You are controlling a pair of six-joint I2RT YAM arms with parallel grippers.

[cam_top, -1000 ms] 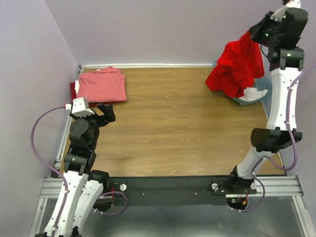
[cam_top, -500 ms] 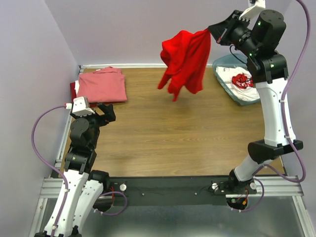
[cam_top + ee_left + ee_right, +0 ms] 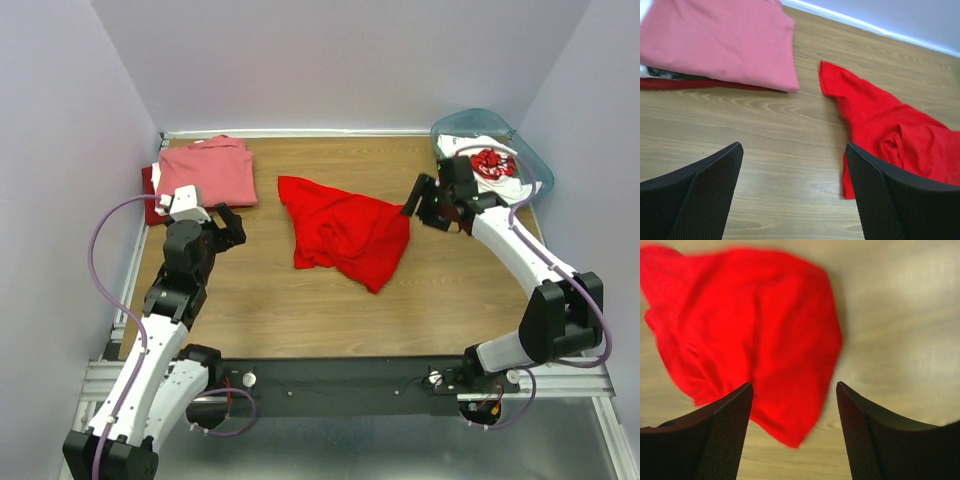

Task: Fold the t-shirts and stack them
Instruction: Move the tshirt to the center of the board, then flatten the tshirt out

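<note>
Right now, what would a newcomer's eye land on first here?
The bright red shirt, lying crumpled and unfolded in the middle of the table. The right end effector sits open just beside its right edge, gripping nothing. Back left sits a folded pink shirt; back right, a teal bin holds a white printed shirt.

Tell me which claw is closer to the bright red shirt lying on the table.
Right. The right claw hangs open at the red shirt's right edge; the left claw, also open, sits off its left side with bare wood between.
</note>
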